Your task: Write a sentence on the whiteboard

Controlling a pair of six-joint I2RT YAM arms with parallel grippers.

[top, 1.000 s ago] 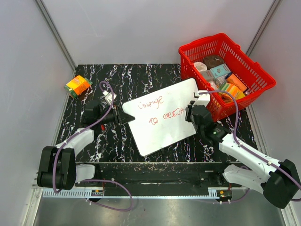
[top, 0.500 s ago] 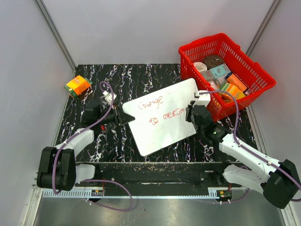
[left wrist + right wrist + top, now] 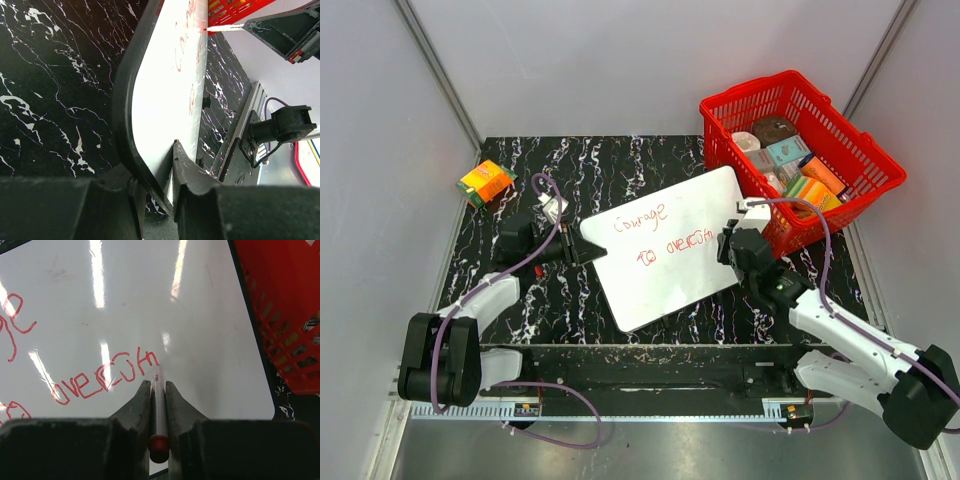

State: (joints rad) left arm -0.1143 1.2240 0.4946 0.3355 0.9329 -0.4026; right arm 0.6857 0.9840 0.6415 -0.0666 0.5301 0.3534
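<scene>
On the black marbled table (image 3: 620, 170), the whiteboard (image 3: 665, 290) sits askew at the centre, white with rounded corners and a thin black edge. The left gripper (image 3: 582, 248) clamps its left corner. The right gripper (image 3: 728, 240) pinches a red-ended marker (image 3: 159, 410), its tip at the end of the red handwritten sentence (image 3: 107, 377), "courage to overcom".

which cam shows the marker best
The right wrist view: the marker runs up the centre, clamped in the right gripper, tip at the end of the sentence on the whiteboard. The left wrist view shows it far off, thin and white. In the top view it is too small to make out.
</scene>
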